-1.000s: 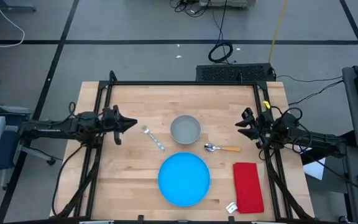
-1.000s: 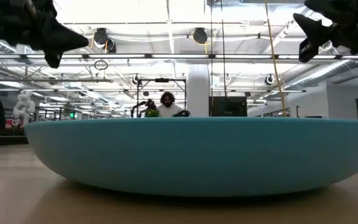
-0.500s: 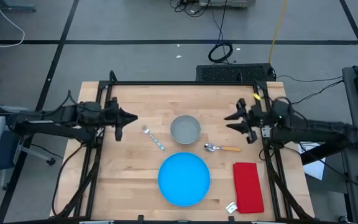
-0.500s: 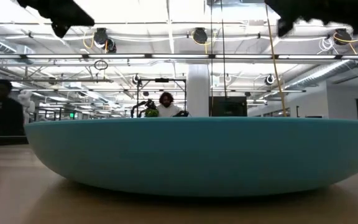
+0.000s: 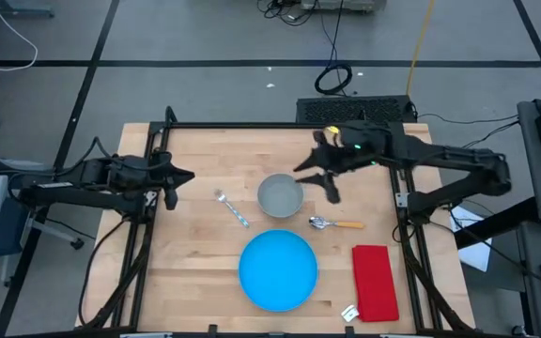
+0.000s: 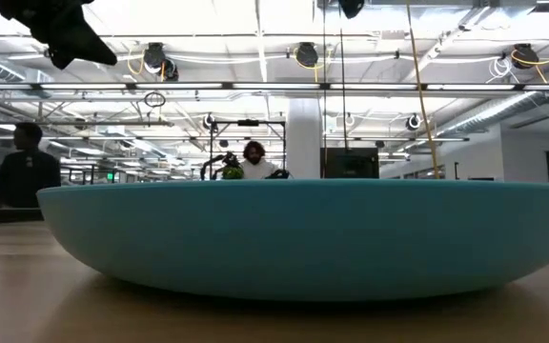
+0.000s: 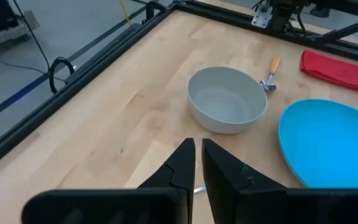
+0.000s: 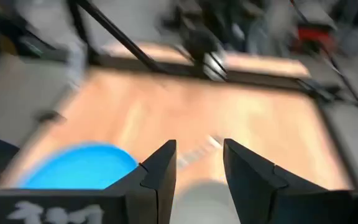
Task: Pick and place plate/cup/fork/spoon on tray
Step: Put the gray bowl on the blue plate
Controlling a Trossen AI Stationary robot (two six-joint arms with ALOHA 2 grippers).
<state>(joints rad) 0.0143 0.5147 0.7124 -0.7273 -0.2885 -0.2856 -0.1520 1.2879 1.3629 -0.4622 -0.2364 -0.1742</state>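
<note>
The bright-blue plate [image 5: 278, 270] lies flat near the table's near edge and fills the low view [image 6: 303, 238]. The pale-grey cup [image 5: 280, 195] stands just beyond it, and also shows in the left wrist view [image 7: 227, 99]. The fork [image 5: 232, 208] lies left of the cup. The spoon [image 5: 336, 223] lies right of it, orange handle pointing right. My right gripper [image 5: 315, 178] is open, above the table at the cup's far right side, touching nothing. My left gripper [image 5: 190, 176] is shut and empty, left of the fork.
A red rectangular cloth [image 5: 375, 282] lies at the near right corner, with a small silvery object [image 5: 349, 313] beside its near end. A black frame [image 5: 270, 126] runs along the table's far and side edges. People show in the room beyond the table in the low view.
My right gripper has swung from the table's right edge toward the left, to the cup's far right side, and has risen out of the low view. My left gripper has drawn back a little toward the left edge. The dishes and cutlery have not moved.
</note>
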